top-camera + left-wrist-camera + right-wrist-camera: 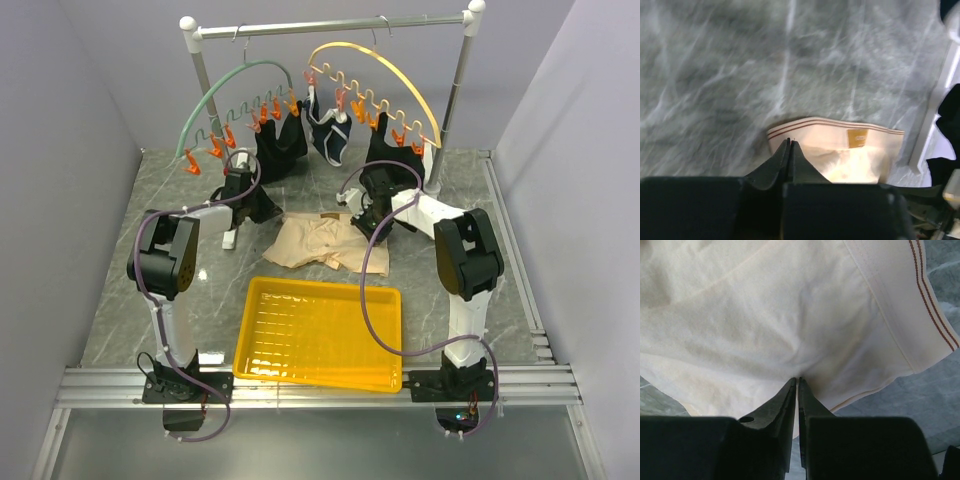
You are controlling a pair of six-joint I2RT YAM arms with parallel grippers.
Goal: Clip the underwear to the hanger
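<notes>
Found the underwear (pixel 320 243) lying rumpled on the grey marbled table (pixel 200 290), just beyond the far rim of the yellow tray (pixel 322 286) and between the two wrists. Saw the hanger (pixel 245 68) well above and behind it, hooked on the white rail (pixel 330 25), its orange clips (pixel 215 148) dangling in a row under the arc, all well apart from the beige cloth. Noted the right gripper (pixel 798 381) pressed together with only a hairline slit between the jaws, tips sunk into the fabric where creases gathered toward them, pinching the garment. Noted the left gripper (pixel 790 144) likewise closed tight, tips at the left end of the striped waistband (pixel 835 125), near a small tan label (pixel 857 137); could not tell from that blurred view whether any cloth sat between the fingers. Counted a black garment (pixel 280 140) clipped at the right end of the green arc, plus a navy white-trimmed brief (pixel 330 135) and another black piece (pixel 390 155) under the yellow arc hanger (pixel 350 45).
</notes>
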